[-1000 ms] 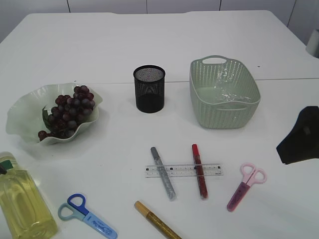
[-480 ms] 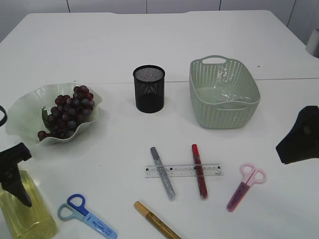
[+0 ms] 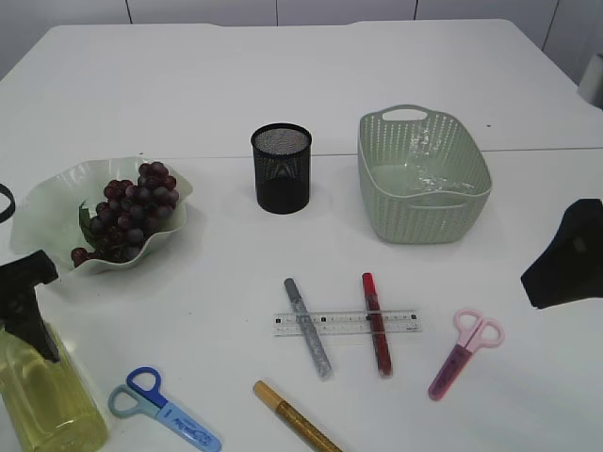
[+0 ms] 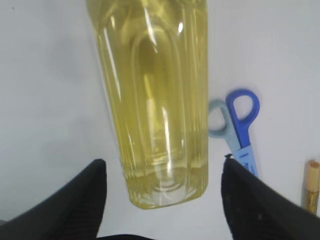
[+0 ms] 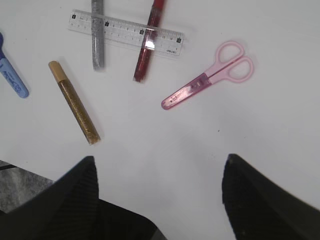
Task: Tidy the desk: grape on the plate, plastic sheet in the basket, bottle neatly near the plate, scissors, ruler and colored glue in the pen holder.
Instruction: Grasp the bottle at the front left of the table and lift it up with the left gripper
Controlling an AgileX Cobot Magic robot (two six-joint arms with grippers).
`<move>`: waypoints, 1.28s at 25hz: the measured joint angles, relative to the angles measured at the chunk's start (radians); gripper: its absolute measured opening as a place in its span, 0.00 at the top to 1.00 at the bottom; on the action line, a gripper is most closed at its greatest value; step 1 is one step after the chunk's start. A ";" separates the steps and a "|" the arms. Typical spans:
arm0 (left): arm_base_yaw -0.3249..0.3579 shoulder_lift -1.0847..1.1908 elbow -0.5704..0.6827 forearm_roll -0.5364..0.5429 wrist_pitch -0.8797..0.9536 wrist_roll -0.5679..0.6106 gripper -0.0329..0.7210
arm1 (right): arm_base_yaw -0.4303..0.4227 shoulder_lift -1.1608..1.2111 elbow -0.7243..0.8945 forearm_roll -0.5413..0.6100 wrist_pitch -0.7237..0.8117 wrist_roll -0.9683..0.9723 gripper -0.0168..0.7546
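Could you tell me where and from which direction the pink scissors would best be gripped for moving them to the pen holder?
I'd grip the pink scissors from straight above, at the narrow covered blade section just below the finger loops, jaws across its width. They lie flat and alone on the table, clear of the ruler. The right gripper, open, is nearest.

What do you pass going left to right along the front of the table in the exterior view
Spray bottle → blue scissors → gold glue pen → pink scissors.
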 joint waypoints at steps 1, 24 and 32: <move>0.007 0.002 -0.005 0.005 -0.006 0.000 0.23 | 0.000 0.000 0.000 0.000 -0.002 0.000 0.25; 0.012 0.139 -0.009 -0.005 -0.052 0.014 0.15 | 0.000 0.000 0.000 0.000 -0.022 -0.012 0.25; 0.012 0.152 -0.009 -0.005 -0.076 0.016 0.16 | 0.000 0.000 0.000 0.000 -0.022 -0.012 0.25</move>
